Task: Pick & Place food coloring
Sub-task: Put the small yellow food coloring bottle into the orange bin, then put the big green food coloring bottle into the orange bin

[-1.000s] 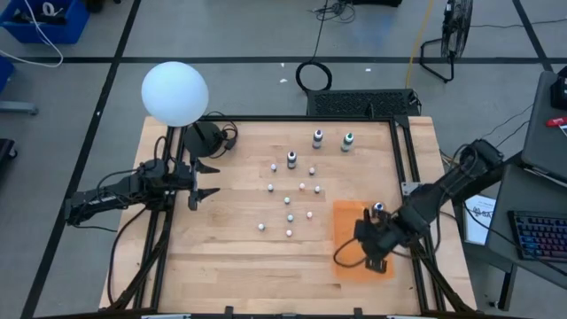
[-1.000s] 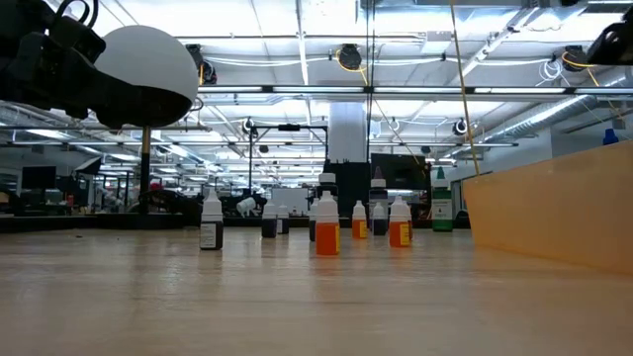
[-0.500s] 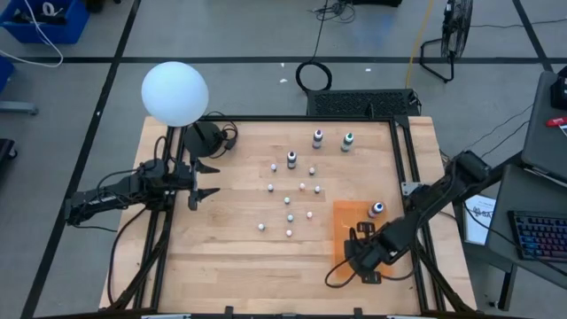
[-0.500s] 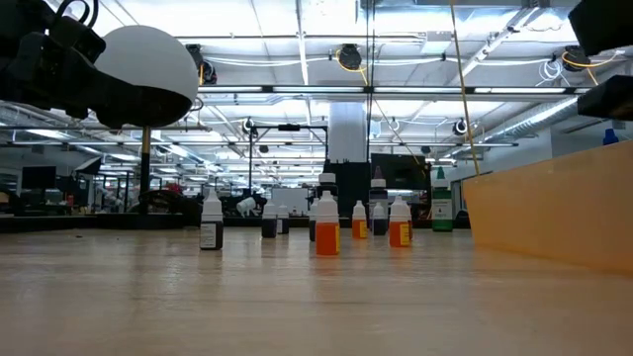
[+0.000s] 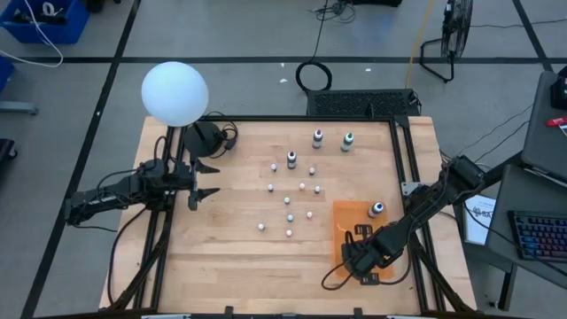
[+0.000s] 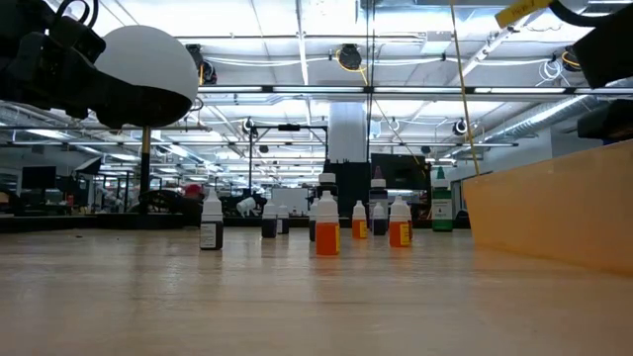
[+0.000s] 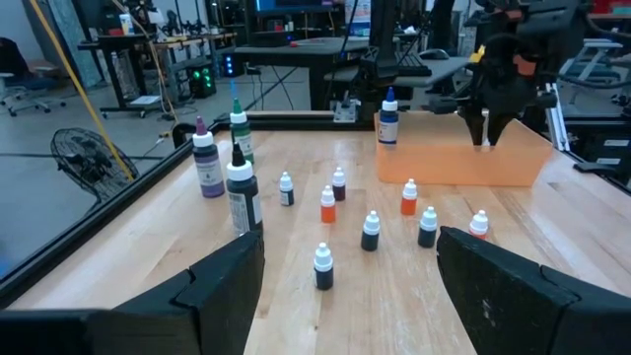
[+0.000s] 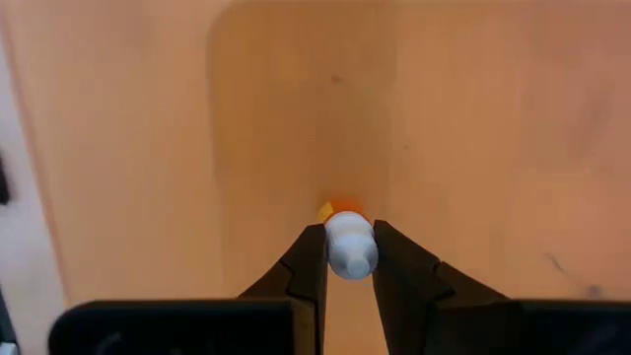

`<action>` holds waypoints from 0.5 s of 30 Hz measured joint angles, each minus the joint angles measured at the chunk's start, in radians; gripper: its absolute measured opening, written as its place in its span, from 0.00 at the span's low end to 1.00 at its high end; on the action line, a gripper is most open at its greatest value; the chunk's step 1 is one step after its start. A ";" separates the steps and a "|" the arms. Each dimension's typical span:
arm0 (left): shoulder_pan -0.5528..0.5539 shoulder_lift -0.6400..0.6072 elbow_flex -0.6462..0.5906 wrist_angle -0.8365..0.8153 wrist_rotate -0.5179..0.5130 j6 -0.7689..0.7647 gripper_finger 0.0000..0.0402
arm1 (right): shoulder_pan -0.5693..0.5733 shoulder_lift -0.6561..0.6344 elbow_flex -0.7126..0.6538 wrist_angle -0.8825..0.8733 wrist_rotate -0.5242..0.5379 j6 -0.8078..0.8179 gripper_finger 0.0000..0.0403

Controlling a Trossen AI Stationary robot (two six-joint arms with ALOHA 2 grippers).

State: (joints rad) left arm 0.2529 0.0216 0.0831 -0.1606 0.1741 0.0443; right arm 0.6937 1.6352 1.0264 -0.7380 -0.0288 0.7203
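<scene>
Worktop (image 5: 230,248): pale wood. Box (image 5: 347,217): orange. Bottles (image 7: 370,230): dark or orange, white caps. Held bottle (image 8: 350,247): white cap, orange body. Tools black.

floor: grey concrete (image 5: 239,35) | fan (image 5: 446,35) | ceiling: strip lights (image 6: 297,20) | table: wood (image 5: 230,257)

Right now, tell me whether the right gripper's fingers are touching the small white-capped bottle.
Touching. The right wrist view shows the right gripper closed on the small white-capped bottle over the orange box: both fingers press its cap, no gap.
</scene>
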 joint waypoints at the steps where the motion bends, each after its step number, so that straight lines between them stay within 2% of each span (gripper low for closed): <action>1: 0.000 0.000 0.000 0.000 0.000 0.000 0.74 | 0.000 0.000 0.000 0.011 0.000 0.002 0.16; 8: 0.000 0.000 0.000 0.000 0.000 0.000 0.74 | 0.000 0.000 0.000 0.031 0.000 0.067 0.44; 11: 0.000 0.000 0.000 0.000 0.000 0.000 0.74 | 0.000 0.000 0.000 0.031 -0.005 0.099 0.49; 15: 0.000 0.000 0.000 0.000 0.000 0.000 0.74 | -0.028 -0.018 0.000 0.020 -0.054 0.109 0.51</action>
State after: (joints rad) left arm 0.2531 0.0215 0.0830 -0.1604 0.1741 0.0441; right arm 0.6662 1.6176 1.0264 -0.7179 -0.0826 0.8291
